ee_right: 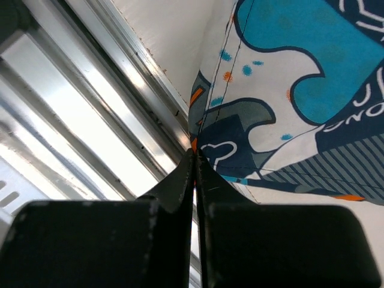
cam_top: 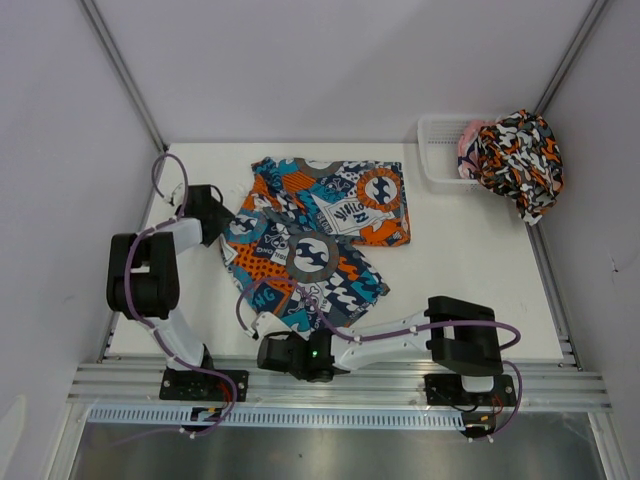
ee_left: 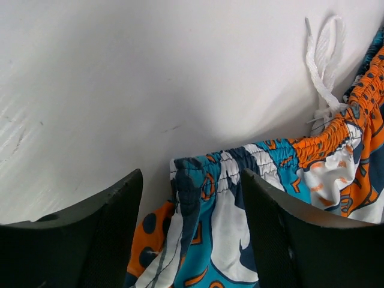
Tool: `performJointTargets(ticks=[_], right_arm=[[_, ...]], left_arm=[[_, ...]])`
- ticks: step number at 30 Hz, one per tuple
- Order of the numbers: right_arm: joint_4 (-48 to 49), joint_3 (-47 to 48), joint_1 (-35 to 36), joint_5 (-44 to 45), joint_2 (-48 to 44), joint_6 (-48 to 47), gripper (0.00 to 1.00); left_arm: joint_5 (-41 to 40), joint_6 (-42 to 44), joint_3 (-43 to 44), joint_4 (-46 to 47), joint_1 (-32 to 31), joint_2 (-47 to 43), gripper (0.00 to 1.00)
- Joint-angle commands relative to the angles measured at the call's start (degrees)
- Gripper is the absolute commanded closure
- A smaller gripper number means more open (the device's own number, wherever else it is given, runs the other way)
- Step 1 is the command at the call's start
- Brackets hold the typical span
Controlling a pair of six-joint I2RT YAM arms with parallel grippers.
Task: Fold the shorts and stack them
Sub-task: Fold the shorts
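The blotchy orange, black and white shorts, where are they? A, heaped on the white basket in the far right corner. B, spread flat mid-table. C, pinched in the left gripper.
A: the blotchy shorts sit bunched over the edge of the white mesh basket at the far right corner.

teal shorts (cam_top: 315, 240): teal-blue, orange, white and navy print, round grey-ringed emblems
blotched shorts (cam_top: 520, 160): orange, black, white and grey blotches
basket (cam_top: 428, 150): white mesh
drawstring (ee_left: 324, 91): white
worktop (cam_top: 470, 280): plain white
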Motion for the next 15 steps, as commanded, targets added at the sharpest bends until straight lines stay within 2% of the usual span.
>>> performJointTargets(ticks=[1,2,3,4,8,10,11,13,14,15], right_arm=[[-0.14,0.01,0.63,2.27,-4.95,0.48,1.00],[-0.05,-0.34,0.63,2.36,-5.48,0.48,1.00],[-0.05,-0.43,0.63,2.36,-5.57,0.57,1.00],[0.21,-0.52,0.63,2.45,-5.66,0.57,1.00],[0.65,-0.70,0.63,1.92,-5.48,0.74,1.00],[0.83,-0.70,0.63,1.66,-5.48,0.66,1.00],[0.83,-0.70,0.63,1.48,-5.57,0.74,1.00],[0.91,-0.70,0.63,1.14,-5.83,0.57,1.00],[0.91,-0.70,0.63,0.87,-6.01,0.39,1.00],[0.91,-0.70,0.72,0.61,-6.71,0.13,1.00]], left_arm=[[0.93,-1.22,-0.53,1.40,0.77,0.06,0.32],[1.01,-1.22,-0.71,1.75,1.03,-0.11,0.35],[1.45,-1.22,-1.32,2.19,1.12,-0.46,0.43],[1.72,-0.96,-1.50,2.11,1.12,-0.55,0.44],[4.34,-0.34,0.25,3.60,1.12,1.46,0.44],[4.44,0.01,1.05,2.90,1.12,2.17,0.48],[4.44,0.01,1.31,2.90,1.21,2.43,0.56],[4.27,0.10,1.93,2.90,1.12,2.61,0.61],[4.27,0.19,2.19,2.90,1.12,2.78,0.78],[4.35,0.19,2.45,1.16,1.21,2.87,0.90]])
